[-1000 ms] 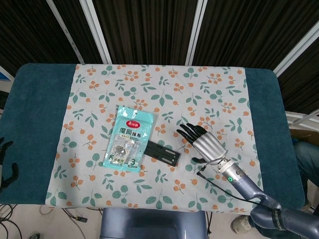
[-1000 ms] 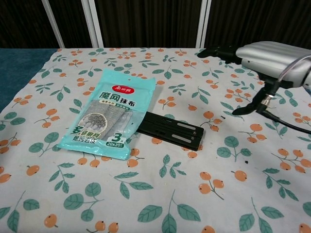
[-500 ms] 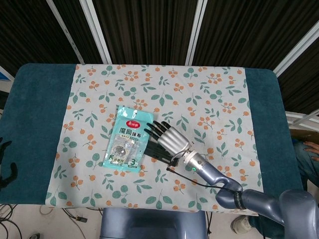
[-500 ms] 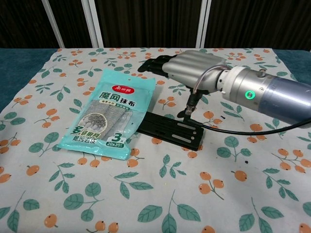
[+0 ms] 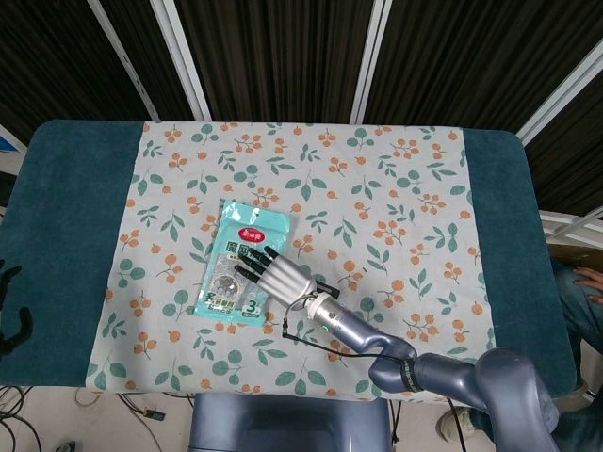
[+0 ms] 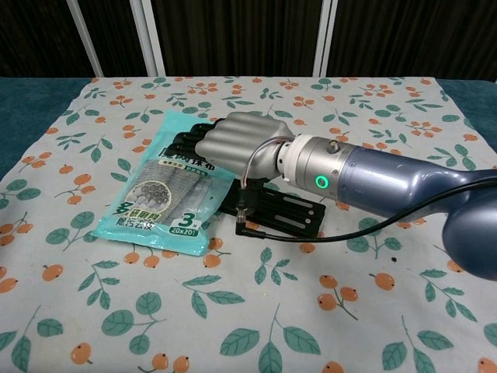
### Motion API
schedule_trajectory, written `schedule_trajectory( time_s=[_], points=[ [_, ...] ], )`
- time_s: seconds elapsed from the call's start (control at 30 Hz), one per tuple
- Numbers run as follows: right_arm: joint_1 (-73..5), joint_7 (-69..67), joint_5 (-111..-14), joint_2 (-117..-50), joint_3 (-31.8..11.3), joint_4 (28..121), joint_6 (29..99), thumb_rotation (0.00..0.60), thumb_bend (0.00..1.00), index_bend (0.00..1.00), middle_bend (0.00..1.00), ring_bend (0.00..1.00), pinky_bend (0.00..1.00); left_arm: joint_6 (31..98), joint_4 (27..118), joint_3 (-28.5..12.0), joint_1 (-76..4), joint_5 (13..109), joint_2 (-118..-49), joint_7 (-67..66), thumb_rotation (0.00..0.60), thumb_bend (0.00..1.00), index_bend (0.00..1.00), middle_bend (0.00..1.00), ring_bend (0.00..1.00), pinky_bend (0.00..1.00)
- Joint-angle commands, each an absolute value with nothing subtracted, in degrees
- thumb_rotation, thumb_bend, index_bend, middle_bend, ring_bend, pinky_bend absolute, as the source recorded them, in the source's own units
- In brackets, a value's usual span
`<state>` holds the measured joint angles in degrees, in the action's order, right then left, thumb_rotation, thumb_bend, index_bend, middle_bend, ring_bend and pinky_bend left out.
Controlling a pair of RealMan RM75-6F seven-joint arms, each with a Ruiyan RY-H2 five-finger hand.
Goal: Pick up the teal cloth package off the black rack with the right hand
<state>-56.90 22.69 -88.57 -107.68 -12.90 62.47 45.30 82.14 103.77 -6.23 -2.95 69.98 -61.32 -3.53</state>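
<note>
Your right hand [image 6: 233, 140] hangs over the flat teal plastic-wrapped cloth package [image 6: 159, 210], its dark fingers [image 5: 252, 265] stretched out and spread across the printed face. It holds nothing, and neither view settles whether the fingertips rest on the film or hover just above it.

The package lies a little toward the front-left of the middle of the floral tablecloth [image 5: 405, 169], which covers the blue-padded table [image 5: 66, 217]. Its right edge overlaps the left end of the flat black slotted rack [image 6: 291, 214]. That overlap looks like your best opening: the rack seems to prop that edge slightly off the cloth, so there is probably a gap there for a thumb.

Reach the fingers over the top face and bring the thumb in under the right edge where it sits on the rack, then pinch the package between them. Close slowly; glossy film is likely to slide, and pressing straight down would only pin it flat and could drag the tablecloth with it. Get a firm hold on the folded cloth inside, not just the loose border of the bag, which would probably crumple and slip. Lift straight up and watch that the rack stays on the table.

Your left hand [image 5: 11, 311] is over the table's left end, only partly in the head view; I cannot tell how its fingers stand.
</note>
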Motion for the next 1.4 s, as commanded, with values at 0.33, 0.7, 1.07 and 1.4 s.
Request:
schedule_trajectory(
  time_s=[0.33, 0.7, 1.07, 1.4],
  points=[
    [-61.61, 26.32, -85.7, -111.08, -14.42, 59.19, 42.9, 0.6, 0.18, 0.01, 0.05, 0.05, 0.19, 81.99, 104.02, -6.4, -3.01, 69.33, -61.31, -3.69, 0.6, 0.57, 0.13, 0.0, 0.0, 0.0],
    [-65.38, 28.97, -82.41, -113.04, -15.25, 57.21, 39.71, 0.6, 0.18, 0.01, 0.05, 0.05, 0.19, 81.84, 104.22, -6.42, -3.05, 69.15, -61.2, -3.54, 0.6, 0.57, 0.13, 0.0, 0.0, 0.0],
    [-68.06, 37.4, -78.2, -114.09, -15.21, 54.86, 37.19, 0.6, 0.18, 0.01, 0.05, 0.05, 0.19, 81.64, 104.43, -6.42, -3.1, 68.98, -61.04, -3.37, 0.6, 0.57, 0.13, 0.0, 0.0, 0.0],
    [-68.1, 43.73, -72.0, -115.13, -15.29, 57.2, 36.83, 0.6, 0.17, 0.11, 0.16, 0.13, 0.18, 81.6, 104.64, -6.35, -3.06, 68.98, -60.95, -3.15, 0.6, 0.57, 0.13, 0.0, 0.0, 0.0]
  ],
)
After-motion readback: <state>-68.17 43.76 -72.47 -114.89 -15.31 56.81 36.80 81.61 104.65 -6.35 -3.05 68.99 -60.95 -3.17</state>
